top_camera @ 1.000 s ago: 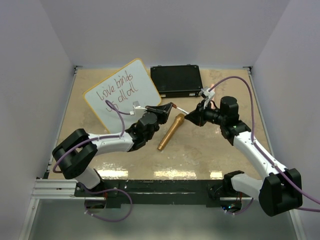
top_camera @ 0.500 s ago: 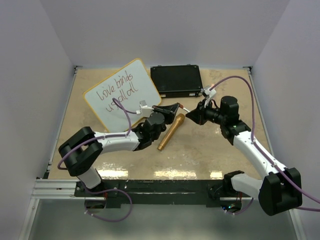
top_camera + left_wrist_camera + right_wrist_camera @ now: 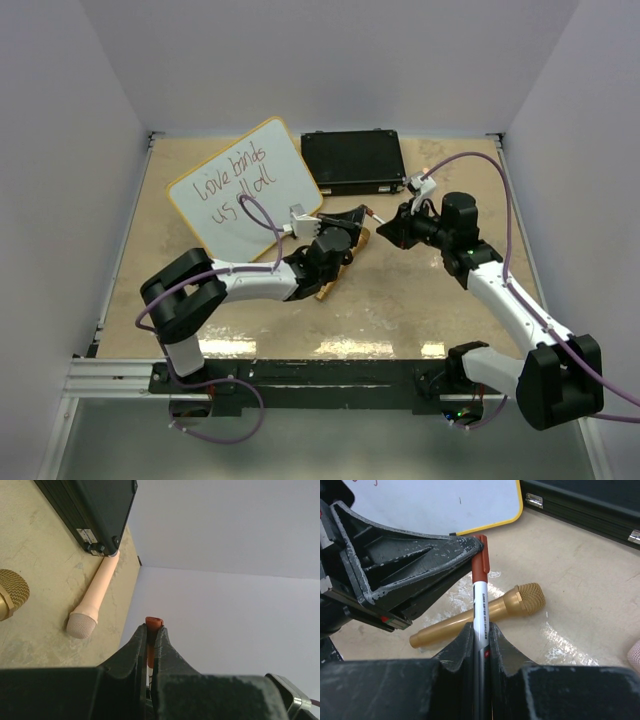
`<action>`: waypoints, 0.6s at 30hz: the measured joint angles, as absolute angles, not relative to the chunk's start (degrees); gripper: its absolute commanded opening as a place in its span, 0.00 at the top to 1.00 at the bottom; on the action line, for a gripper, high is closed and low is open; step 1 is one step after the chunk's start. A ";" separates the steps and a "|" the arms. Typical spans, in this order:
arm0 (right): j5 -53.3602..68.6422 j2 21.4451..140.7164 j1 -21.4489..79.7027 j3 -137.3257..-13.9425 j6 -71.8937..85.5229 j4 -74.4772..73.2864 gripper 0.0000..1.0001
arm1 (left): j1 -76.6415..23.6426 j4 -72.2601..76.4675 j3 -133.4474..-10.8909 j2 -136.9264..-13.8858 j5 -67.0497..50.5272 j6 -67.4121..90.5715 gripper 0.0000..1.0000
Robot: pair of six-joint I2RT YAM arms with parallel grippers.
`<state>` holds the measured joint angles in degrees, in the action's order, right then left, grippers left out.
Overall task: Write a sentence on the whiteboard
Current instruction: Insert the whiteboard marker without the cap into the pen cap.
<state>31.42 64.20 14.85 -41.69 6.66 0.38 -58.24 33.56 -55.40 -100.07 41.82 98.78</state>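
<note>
The whiteboard [image 3: 245, 190] lies at the back left, with its yellow frame, and the sentence [image 3: 235, 178] runs across it in two slanted lines of dark cursive. A white marker [image 3: 481, 611] with a red cap [image 3: 479, 562] is held between the two grippers over the table's middle. My right gripper [image 3: 480, 627] is shut on the marker's barrel. My left gripper [image 3: 151, 631] is shut on the red cap [image 3: 153, 622]; its dark fingers [image 3: 420, 555] come in from the left in the right wrist view. From above, the left gripper [image 3: 356, 214] and the right gripper [image 3: 388, 232] meet tip to tip.
A gold microphone [image 3: 520, 600] lies on the table under the marker, partly covered by the left arm. A black case [image 3: 352, 160] sits at the back, right of the whiteboard. A pale pink microphone [image 3: 95, 597] lies against the case's corner.
The left arm has swung right and forward, carrying its gripper up to the marker's cap end and covering more of the gold microphone. The right arm has barely moved.
</note>
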 measured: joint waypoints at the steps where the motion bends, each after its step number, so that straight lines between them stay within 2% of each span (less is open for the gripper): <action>1: 31.11 64.20 14.83 -41.69 6.63 0.32 1.00 | -58.70 33.43 -55.88 -100.47 42.44 98.72 1.00; 18: 31.99 63.53 14.09 -41.69 6.31 -0.93 1.00 | -61.43 33.58 -57.63 -101.41 48.42 94.67 1.00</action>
